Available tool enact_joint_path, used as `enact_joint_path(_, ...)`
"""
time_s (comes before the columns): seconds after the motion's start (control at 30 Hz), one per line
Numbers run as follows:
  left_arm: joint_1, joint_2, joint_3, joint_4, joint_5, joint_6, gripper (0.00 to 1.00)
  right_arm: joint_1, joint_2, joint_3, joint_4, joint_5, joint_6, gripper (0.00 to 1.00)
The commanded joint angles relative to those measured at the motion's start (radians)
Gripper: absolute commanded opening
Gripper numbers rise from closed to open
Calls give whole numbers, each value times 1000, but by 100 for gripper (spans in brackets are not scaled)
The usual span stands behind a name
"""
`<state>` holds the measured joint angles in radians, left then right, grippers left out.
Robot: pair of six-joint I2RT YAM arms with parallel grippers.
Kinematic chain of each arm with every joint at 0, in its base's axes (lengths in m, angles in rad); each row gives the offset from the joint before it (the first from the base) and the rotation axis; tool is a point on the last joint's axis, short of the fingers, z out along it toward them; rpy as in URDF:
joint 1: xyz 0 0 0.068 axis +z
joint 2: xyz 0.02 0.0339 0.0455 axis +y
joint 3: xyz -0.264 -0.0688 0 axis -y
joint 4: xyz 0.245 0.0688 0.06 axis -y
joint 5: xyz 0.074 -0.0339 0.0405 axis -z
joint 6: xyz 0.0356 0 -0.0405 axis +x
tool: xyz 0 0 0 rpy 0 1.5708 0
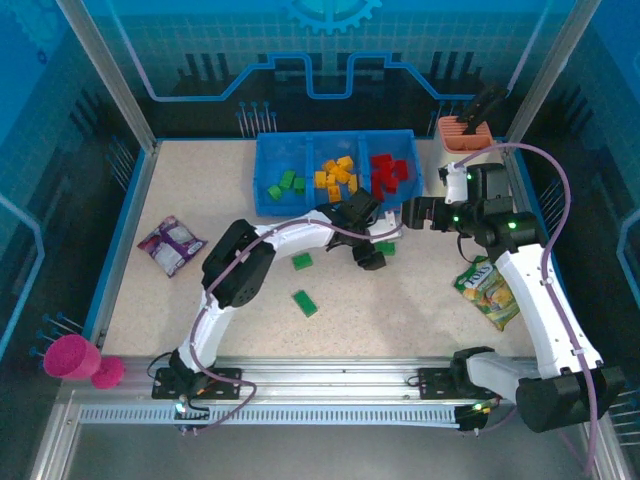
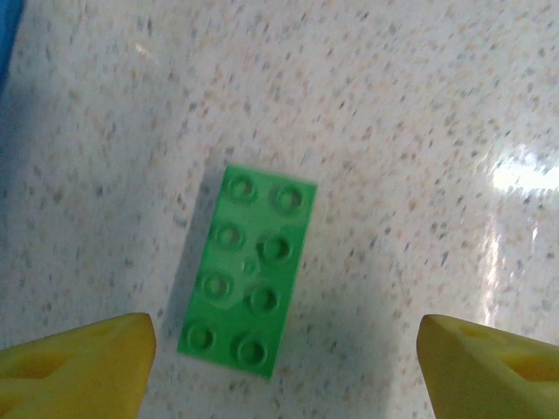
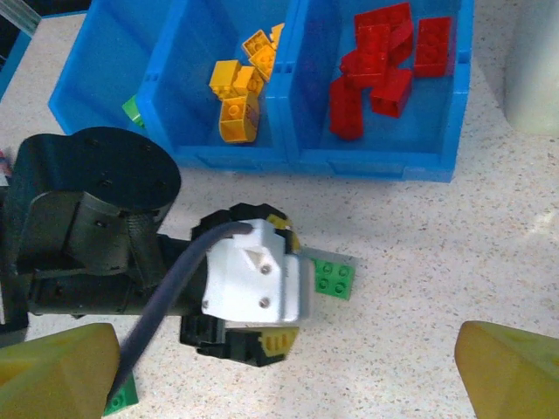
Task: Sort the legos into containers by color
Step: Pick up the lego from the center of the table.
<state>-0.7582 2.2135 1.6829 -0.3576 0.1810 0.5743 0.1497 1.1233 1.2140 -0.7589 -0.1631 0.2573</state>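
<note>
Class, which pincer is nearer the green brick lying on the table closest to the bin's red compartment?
Left. The left pincer hovers open just above the green brick. The right pincer, also open, sits farther off, on the side toward the bin.

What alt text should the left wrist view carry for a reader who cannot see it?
A green eight-stud lego lies flat on the speckled table, its near end between the yellow fingertips of the left gripper, which stand wide apart and clear of it. A sliver of blue bin shows at top left.
</note>
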Motion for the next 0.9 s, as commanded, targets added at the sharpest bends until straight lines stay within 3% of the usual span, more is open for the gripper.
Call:
enact_joint_path(0.0, -20, 45, 67, 4, 23, 54, 80, -8, 10, 35, 2, -66, -14, 99)
enact_joint_path(0.43, -37, 171, 215, -133, -70, 49, 77, -12, 19, 87, 53, -128, -1, 99)
enact_joint_path(0.6, -38, 215, 265, -197, -85, 30, 71, -14, 32, 79, 57, -128, -2, 99)
enact_joint_path(0.87, -60, 184, 193, -269, -121, -51, 57, -18, 47, 73, 74, -114, 9, 99)
